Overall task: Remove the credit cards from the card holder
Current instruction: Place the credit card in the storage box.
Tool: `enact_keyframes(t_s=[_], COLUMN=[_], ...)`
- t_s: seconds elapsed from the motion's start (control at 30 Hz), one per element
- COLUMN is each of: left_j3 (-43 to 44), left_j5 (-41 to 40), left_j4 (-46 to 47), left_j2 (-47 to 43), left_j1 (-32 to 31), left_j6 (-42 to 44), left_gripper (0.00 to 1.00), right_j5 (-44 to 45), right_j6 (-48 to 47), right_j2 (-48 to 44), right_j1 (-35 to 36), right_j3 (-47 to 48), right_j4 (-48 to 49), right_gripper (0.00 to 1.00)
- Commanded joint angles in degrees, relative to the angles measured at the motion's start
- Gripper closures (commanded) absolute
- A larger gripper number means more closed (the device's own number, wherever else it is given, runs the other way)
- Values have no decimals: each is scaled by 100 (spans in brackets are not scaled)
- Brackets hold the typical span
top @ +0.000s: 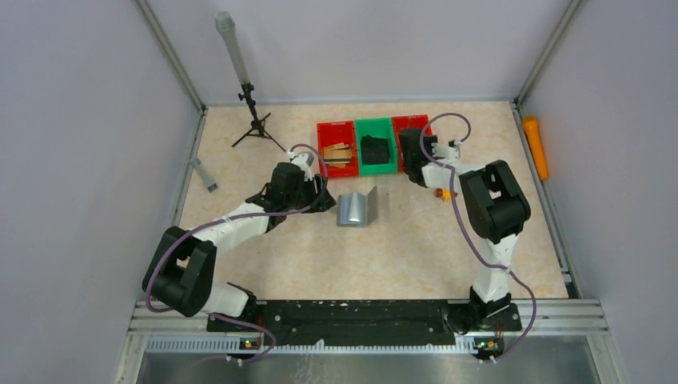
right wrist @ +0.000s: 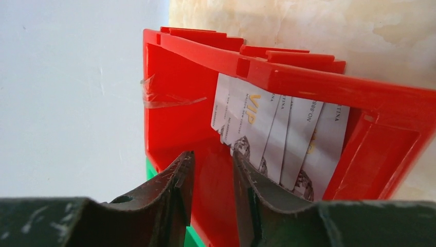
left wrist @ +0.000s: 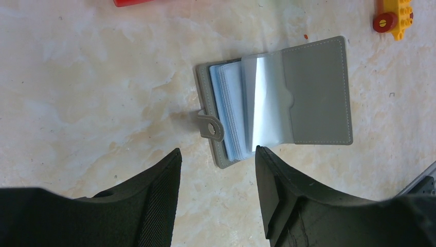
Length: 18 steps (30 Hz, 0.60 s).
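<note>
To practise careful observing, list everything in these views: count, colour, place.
card holder: one, grey, open, mid-table
right red bin: one, back row
credit cards: several, white, inside right red bin
green bin: one, back row, middle
black object: one, inside green bin
left red bin: one, back row
tan pieces: count unclear, inside left red bin
toy brick: one, yellow-red, right of holder
tripod: one, black, back left
grey bar: one, left edge
orange cylinder: one, outside right rail
left gripper: black, open, beside holder
right gripper: dark, open, over cards
</note>
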Motion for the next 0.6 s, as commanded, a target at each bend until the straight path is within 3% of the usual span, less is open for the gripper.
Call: enact_keyframes(t_s=[0.0,0.23,0.37,0.47,0.57], left_j3=[225,215,176,300,453], left_j5=[57,187,274,188,94], left_j4=[21,60,155,-4,-137], left_j2=[30,30,46,209,425], left_j1=[-27,-28,-25,-28,-22], left_j6=[25,102,154,172,177], left_gripper=[42,41,38,38,38], right_j5=[-127,-722,-1361,-2473,-3100], right_j6=[-44,-1563,-3064,-4777,-6088], right_j2=[-723,-1784,-2420,-2838,-2979], right_j1=[-30,-21,-18,-23,236], right_j3=[-236,-973,-1439,-1716,-1499], right_j4=[152,335,540,904,86], right_gripper=[65,60,55,46,28])
